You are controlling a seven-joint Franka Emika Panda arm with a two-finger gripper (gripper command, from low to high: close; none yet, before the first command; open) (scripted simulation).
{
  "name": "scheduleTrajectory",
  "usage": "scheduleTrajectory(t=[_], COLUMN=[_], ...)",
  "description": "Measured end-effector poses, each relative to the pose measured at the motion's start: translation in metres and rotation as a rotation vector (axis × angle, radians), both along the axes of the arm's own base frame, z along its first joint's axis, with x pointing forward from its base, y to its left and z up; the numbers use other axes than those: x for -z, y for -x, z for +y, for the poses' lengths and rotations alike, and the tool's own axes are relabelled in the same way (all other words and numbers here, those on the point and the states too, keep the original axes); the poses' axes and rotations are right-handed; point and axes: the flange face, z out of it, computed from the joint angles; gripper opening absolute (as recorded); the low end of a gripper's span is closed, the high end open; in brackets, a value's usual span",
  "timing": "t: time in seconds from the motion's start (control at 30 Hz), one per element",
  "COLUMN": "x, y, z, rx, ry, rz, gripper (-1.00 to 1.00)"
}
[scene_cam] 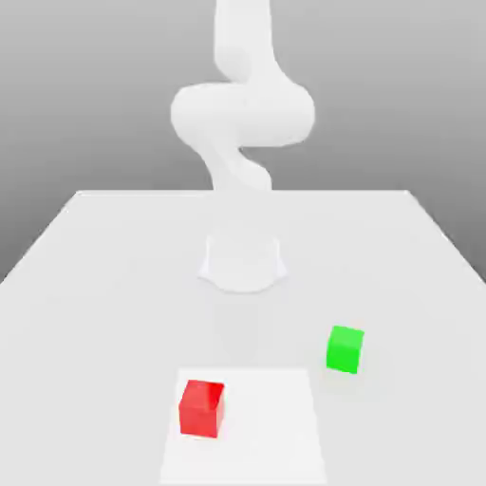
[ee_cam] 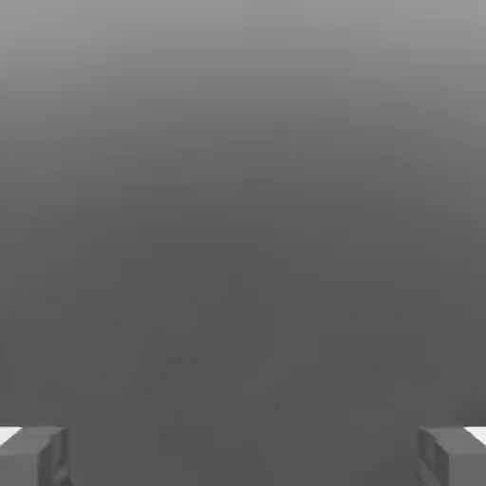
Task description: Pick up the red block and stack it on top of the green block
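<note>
The red block [scene_cam: 201, 408] sits on the table near the front, toward the exterior view's left. The green block [scene_cam: 345, 349] rests a little farther back, toward the exterior view's right, well apart from the red one. Both cubes sit flat on the table with nothing touching them. In the hand view my gripper [ee_cam: 243, 457] is open: its two grey fingertips [ee_cam: 36, 456] stand far apart, with plain grey background and no object between them.
The white table [scene_cam: 104, 285] stretches wide around both blocks. A lighter square patch [scene_cam: 275, 427] lies under the red block at the front. The arm's round base [scene_cam: 243, 261] stands at mid-table behind the blocks, and the white arm [scene_cam: 242, 114] rises above it.
</note>
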Motion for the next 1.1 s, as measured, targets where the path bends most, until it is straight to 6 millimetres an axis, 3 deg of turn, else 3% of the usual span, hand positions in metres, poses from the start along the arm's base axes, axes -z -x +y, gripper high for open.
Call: scheduleTrajectory(t=[0.17,0.33,0.5,0.67,0.87,0.9,1.1], x=[0.109,0.221,0.33,0.431,0.504,0.513,0.518], y=[-0.052,-0.074,-0.067,-0.035,-0.026,-0.025,-0.025], z=[-0.013,-0.027,-0.039,-0.049,-0.049,-0.049,-0.048], rx=[0.032,0.065,0.097,0.132,0.136,0.135,0.135], ry=[-0.01,-0.022,-0.037,-0.056,-0.059,-0.059,-0.059], rz=[0.174,0.342,0.509,0.676,0.714,0.714,0.714], gripper=[0.0,0.0,0.0,0.0,0.0,-1.0,-1.0])
